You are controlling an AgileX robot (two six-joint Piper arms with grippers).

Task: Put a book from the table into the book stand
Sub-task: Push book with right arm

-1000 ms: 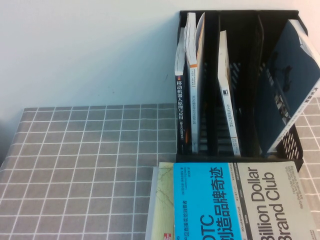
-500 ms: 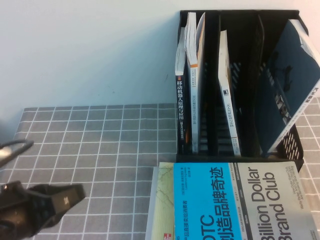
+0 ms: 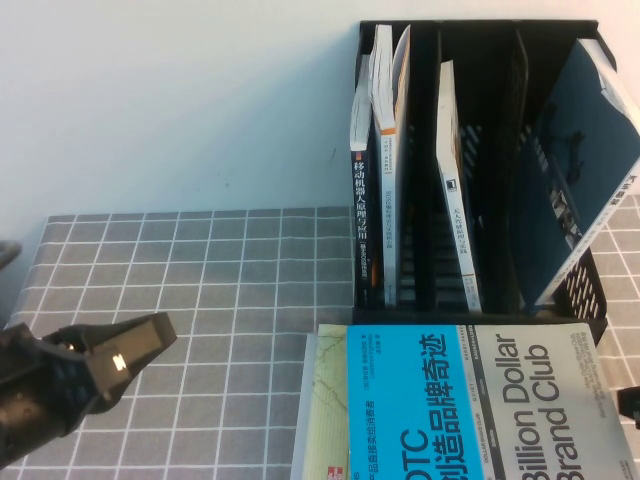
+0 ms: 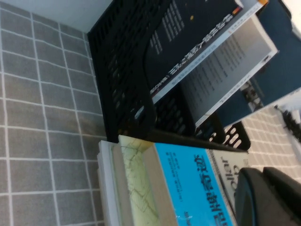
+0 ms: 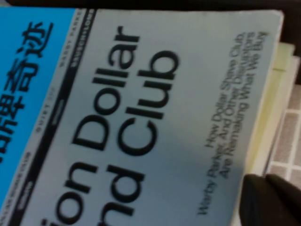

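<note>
The book (image 3: pixel 470 400), half cyan and half light grey, lies flat at the table's (image 3: pixel 200 270) front right, on top of a pale yellow-green book (image 3: pixel 322 400). The black book stand (image 3: pixel 500 150) stands upright just behind it. My left gripper (image 3: pixel 148 340) is shut and empty, high over the table's front left, well left of the book. In the left wrist view the left gripper (image 4: pixel 263 197) points toward the book (image 4: pixel 188 188) and the stand (image 4: pixel 127 94). My right gripper (image 5: pixel 270 200) is shut, over the book's (image 5: pixel 141 117) right edge; only a sliver of the right gripper (image 3: pixel 632 400) shows in the high view.
The stand holds several upright books on its left side (image 3: pixel 375 150), a thin white one (image 3: pixel 452 180) in the middle and a dark navy book (image 3: pixel 580 160) leaning in the right slot. A white wall rises behind the table.
My left arm has come into view at the front left and moved down and to the right. A sliver of the right gripper has appeared at the right edge. The books have not moved.
</note>
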